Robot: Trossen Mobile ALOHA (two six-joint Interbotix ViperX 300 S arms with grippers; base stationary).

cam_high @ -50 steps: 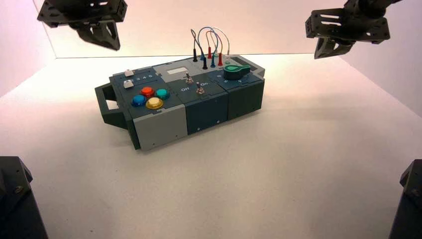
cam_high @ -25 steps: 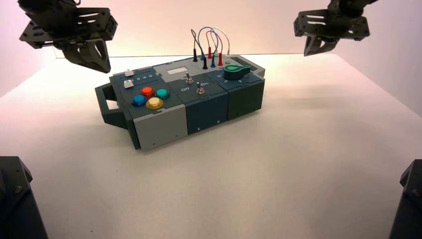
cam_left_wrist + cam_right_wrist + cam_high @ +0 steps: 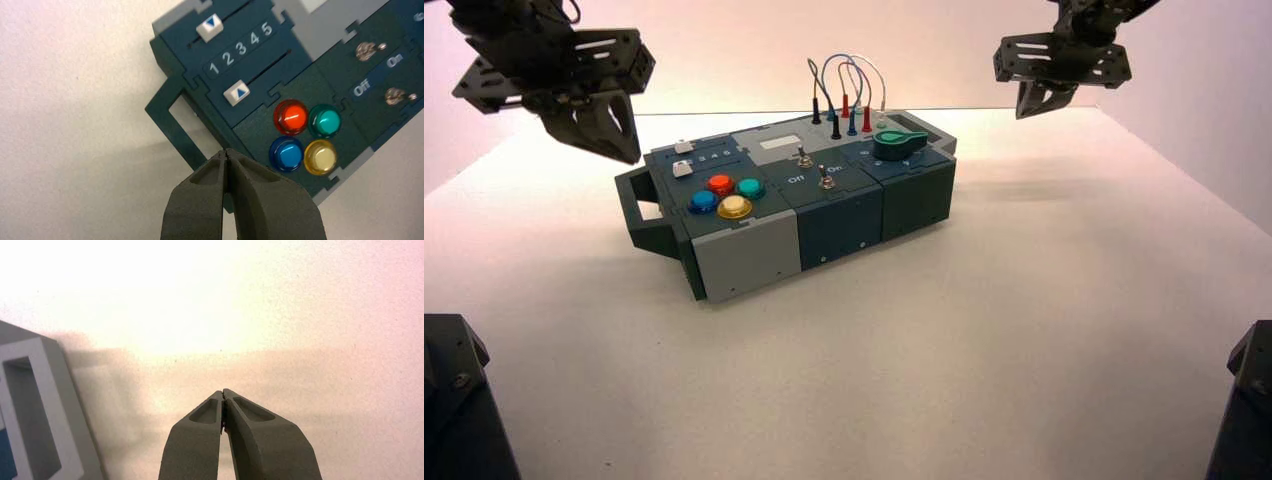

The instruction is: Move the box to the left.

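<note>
- the box [image 3: 789, 205] sits on the white table [image 3: 984, 340], turned at an angle, nothing touching it
- left gripper [image 3: 226, 156] raised over the box's left handle [image 3: 172, 122], pointing down, jaws closed, empty
- right gripper [image 3: 222, 394] high beyond the right end, jaws closed, empty

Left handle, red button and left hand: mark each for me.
Left handle [image 3: 170, 120], left wrist view, on its outer bar.
Red button [image 3: 291, 116], left wrist view, on its dome.
Left hand [image 3: 226, 156], left wrist view, at its closed fingertips.
</note>
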